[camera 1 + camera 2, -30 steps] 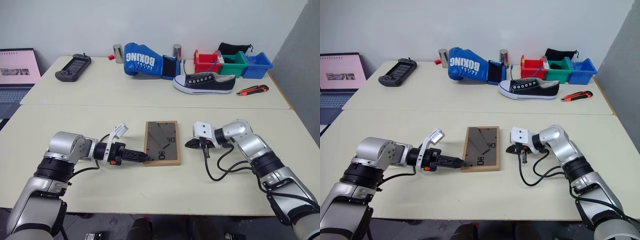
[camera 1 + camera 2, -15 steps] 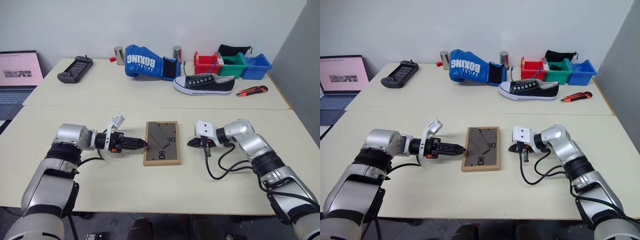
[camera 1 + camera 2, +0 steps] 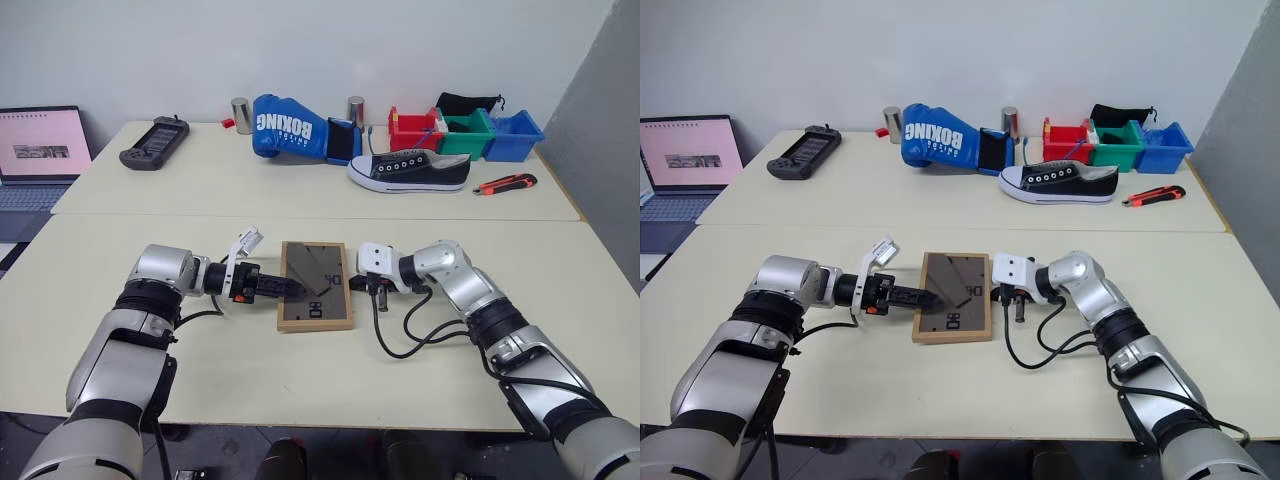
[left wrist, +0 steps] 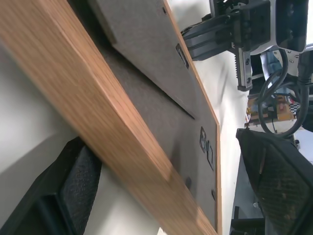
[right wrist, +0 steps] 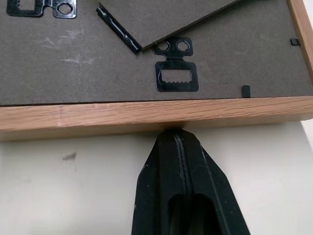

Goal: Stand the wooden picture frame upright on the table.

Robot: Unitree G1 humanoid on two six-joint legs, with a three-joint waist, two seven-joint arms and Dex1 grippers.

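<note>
Two end effectors are meeting your wooden picture frame (image 3: 315,287), which is lying flat, dark back panel up, on the near section of the tabletop (image 3: 330,395). At the frame's 9 o'clock edge, your left end effector (image 3: 285,288) is spreading its fingers (image 4: 68,196) wide apart, one on the near side of the wooden border and the other reaching over the back panel. At the 3 o'clock edge, your right end effector (image 5: 180,142) is keeping its fingers pressed together, their joined tip touching the frame's wood border. Toward 12 o'clock on the far section, a blue boxing glove (image 3: 290,125), a black sneaker (image 3: 410,168) and coloured bins (image 3: 466,128) are sitting well apart from the frame.
</note>
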